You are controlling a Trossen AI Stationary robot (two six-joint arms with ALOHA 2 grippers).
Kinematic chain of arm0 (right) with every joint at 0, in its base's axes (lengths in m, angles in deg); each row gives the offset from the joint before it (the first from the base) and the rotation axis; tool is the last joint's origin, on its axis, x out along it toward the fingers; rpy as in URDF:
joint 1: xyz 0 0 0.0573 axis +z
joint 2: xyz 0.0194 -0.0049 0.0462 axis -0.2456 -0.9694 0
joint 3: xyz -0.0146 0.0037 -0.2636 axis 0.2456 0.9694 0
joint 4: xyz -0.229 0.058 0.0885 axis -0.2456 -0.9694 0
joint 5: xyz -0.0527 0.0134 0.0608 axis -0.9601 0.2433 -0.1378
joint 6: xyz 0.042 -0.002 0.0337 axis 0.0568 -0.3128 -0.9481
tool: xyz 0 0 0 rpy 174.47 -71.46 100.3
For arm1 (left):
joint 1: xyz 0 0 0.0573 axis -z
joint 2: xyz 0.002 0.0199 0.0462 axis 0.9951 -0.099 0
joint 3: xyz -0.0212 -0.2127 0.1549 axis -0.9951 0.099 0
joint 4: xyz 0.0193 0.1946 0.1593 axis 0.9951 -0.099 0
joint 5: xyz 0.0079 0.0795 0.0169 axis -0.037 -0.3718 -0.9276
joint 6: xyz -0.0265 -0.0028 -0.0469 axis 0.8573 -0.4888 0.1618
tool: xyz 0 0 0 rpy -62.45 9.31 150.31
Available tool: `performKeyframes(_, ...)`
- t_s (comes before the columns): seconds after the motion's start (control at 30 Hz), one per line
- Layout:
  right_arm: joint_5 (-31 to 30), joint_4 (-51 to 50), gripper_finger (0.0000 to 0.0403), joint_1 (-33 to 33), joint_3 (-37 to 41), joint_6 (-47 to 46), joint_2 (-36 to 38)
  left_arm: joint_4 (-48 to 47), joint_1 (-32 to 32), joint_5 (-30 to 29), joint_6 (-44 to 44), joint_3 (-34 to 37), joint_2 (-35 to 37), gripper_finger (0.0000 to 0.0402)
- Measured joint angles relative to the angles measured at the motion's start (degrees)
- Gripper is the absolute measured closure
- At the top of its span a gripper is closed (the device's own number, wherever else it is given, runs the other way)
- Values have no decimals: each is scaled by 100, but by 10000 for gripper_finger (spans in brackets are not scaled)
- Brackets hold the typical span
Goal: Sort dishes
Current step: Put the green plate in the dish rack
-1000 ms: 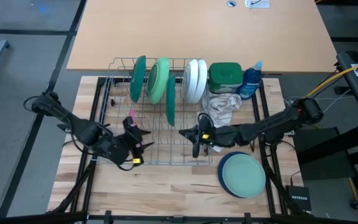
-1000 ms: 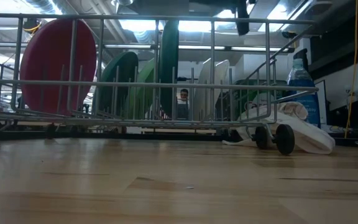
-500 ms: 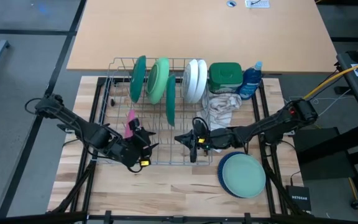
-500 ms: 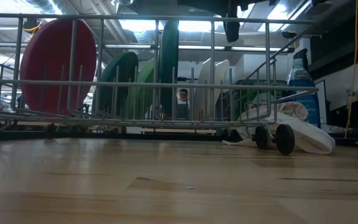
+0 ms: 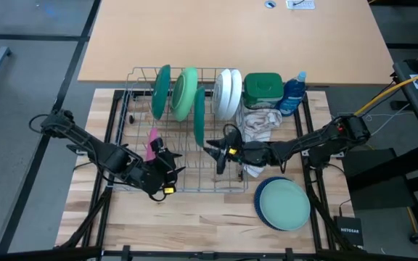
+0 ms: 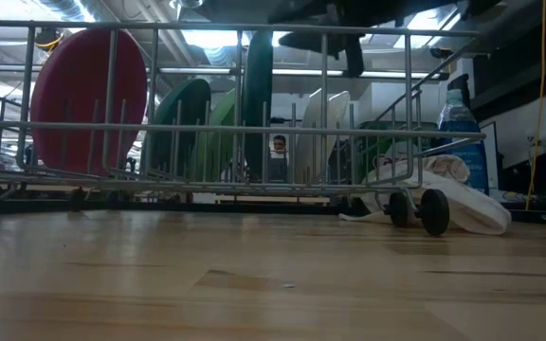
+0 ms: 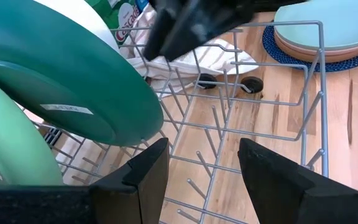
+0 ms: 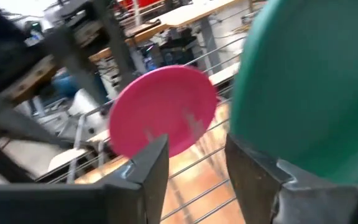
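Note:
In the wire rack (image 5: 130, 87), a dark teal plate (image 5: 162, 90), a light green plate (image 5: 186, 93), a white plate (image 5: 228, 93) and a nearer dark green plate (image 5: 199, 117) stand on edge between its tines. A pink plate (image 5: 152, 143) also stands there, near the rack's left side. A pale teal plate (image 5: 282, 201) tops a stack on the table at the near right. My left gripper (image 5: 167, 161) hangs open over the rack's near left, beside the pink plate. Just right of the dark green plate (image 8: 309, 81), my right gripper (image 5: 212, 151) is open and holds nothing.
A green tub (image 5: 262, 88), a blue bottle (image 5: 293, 93) and a crumpled cloth (image 5: 260, 125) sit right of the rack. Bare wood lies along the table's near edge (image 5: 194, 225). A person (image 6: 279, 147) shows far behind the table.
My right gripper has moved toward the far edge and a little left, closer to the dark green plate, and its fingers have parted. My left gripper has shifted slightly toward the right. The plates in the rack have stayed put.

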Motion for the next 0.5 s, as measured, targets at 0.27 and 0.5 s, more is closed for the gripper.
performKeyframes(0.27,217,0,231,-320,-2,-348,0,0,0,1,-19,2,0,217)
performKeyframes(0.5,270,2,231,-327,-2,-350,-5,-1,0,1,-45,2,0,217)
